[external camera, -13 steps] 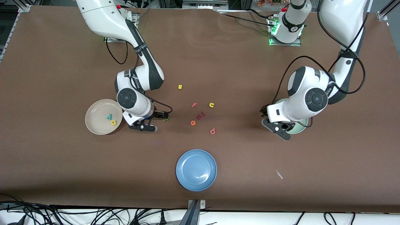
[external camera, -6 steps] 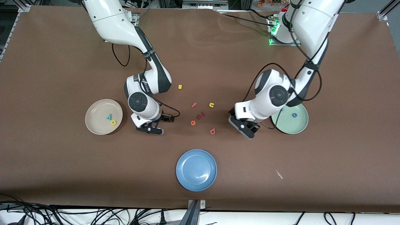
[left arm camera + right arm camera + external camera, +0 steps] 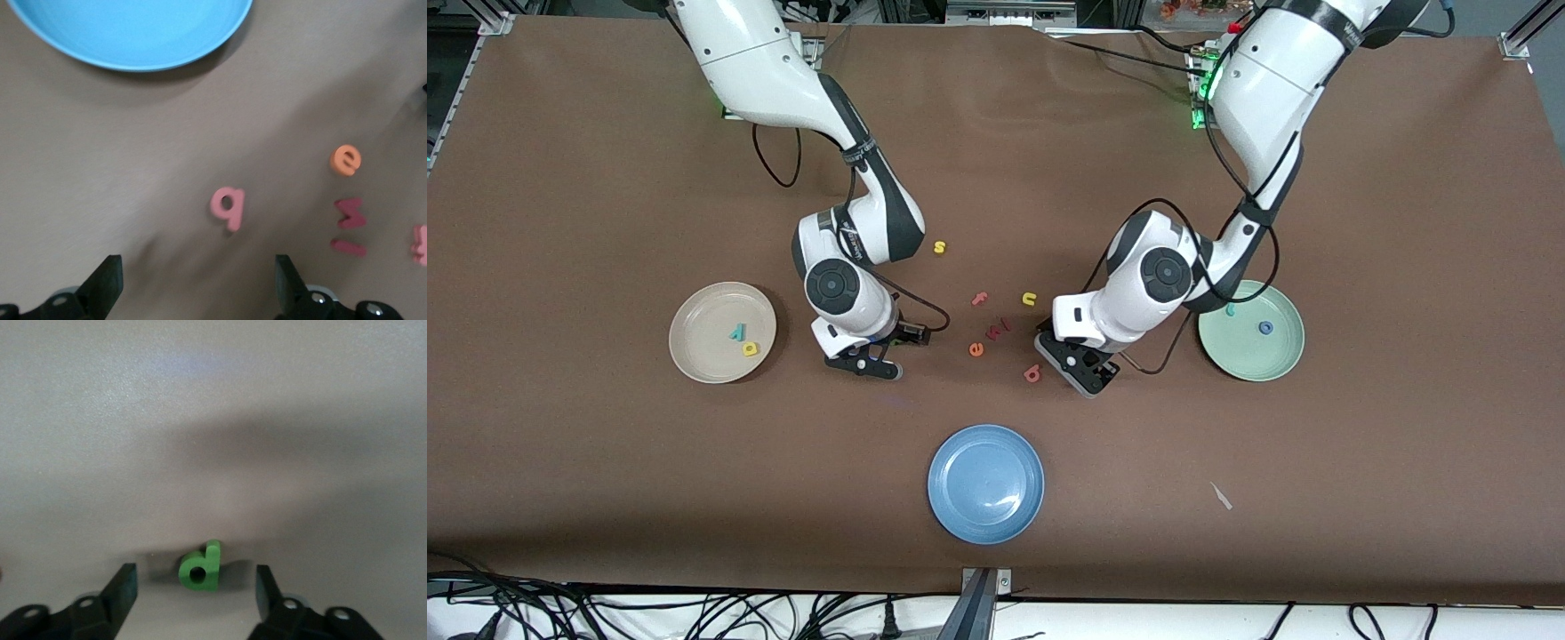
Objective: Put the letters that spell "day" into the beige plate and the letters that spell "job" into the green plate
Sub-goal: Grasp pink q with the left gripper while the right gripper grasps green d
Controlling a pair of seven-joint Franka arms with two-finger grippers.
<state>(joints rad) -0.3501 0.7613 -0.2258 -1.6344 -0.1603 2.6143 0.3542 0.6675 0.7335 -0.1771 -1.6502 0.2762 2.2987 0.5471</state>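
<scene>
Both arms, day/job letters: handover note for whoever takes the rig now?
Right gripper: open, low at the table, green d between its fingers, not gripped.
Left gripper: open, over the table beside the salmon b.
Done: teal y and yellow a in beige plate; teal j and blue o in green plate.
Left: d into beige, b into green.

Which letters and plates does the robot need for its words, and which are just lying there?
Needed:
green d between the open right gripper fingers
teal y and yellow a in beige plate
teal j and blue o in green plate
salmon b by open left gripper

Lying about:
yellow s
yellow u
pink f
orange e
blue plate
</scene>
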